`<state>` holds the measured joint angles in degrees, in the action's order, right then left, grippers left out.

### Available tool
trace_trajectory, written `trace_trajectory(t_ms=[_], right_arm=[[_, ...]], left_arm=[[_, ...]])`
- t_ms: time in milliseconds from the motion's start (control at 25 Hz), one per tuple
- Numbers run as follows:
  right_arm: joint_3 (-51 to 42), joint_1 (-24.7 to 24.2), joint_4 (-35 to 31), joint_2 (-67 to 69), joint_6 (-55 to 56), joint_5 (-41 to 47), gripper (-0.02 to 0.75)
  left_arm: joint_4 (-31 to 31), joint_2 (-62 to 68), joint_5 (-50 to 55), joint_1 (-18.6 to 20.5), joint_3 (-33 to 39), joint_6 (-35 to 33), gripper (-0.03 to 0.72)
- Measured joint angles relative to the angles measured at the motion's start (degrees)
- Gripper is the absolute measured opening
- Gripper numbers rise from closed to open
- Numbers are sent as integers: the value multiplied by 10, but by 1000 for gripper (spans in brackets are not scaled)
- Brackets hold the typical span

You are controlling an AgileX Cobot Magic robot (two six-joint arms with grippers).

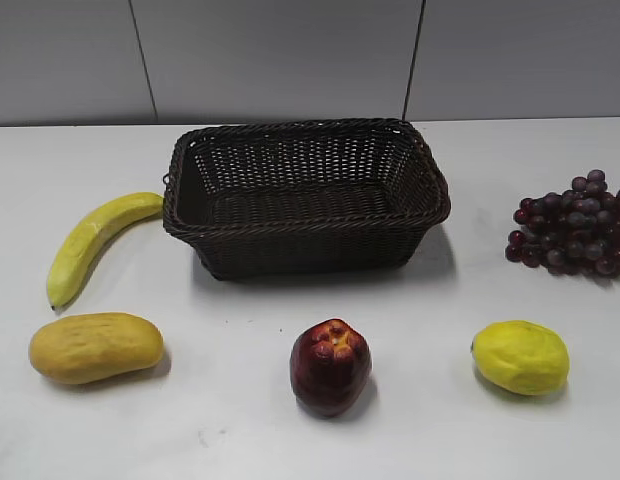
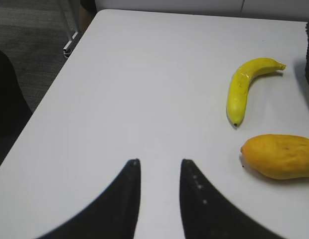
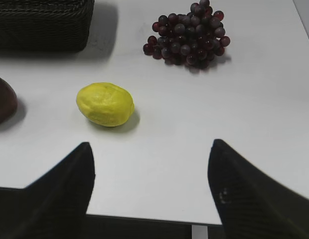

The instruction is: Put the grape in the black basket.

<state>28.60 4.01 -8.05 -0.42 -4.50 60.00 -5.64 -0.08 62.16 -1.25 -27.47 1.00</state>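
Note:
The grape [image 1: 575,225], a bunch of small dark purple-red berries, lies on the white table at the far right; it also shows in the right wrist view [image 3: 188,35] at the top. The black basket [image 1: 305,228], woven and empty, stands at the table's middle back; its corner shows in the right wrist view [image 3: 42,22]. My right gripper [image 3: 150,145] is open and empty over the table's front edge, well short of the grape. My left gripper [image 2: 159,162] is open and empty above bare table at the left. Neither gripper shows in the exterior view.
A yellow banana [image 1: 90,243] [image 2: 244,87] and an orange-yellow mango [image 1: 95,347] [image 2: 279,156] lie left of the basket. A dark red apple [image 1: 330,366] sits in front of it. A yellow lemon [image 1: 521,357] [image 3: 105,104] lies front right. The table edge [image 3: 144,215] runs below my right gripper.

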Motion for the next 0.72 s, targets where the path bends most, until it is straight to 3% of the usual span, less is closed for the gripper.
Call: trace_trajectory(t_ms=[720], right_arm=[[6, 0, 17, 1, 1, -16, 535]], left_arm=[[0, 0, 0, 0, 0, 0, 216]])
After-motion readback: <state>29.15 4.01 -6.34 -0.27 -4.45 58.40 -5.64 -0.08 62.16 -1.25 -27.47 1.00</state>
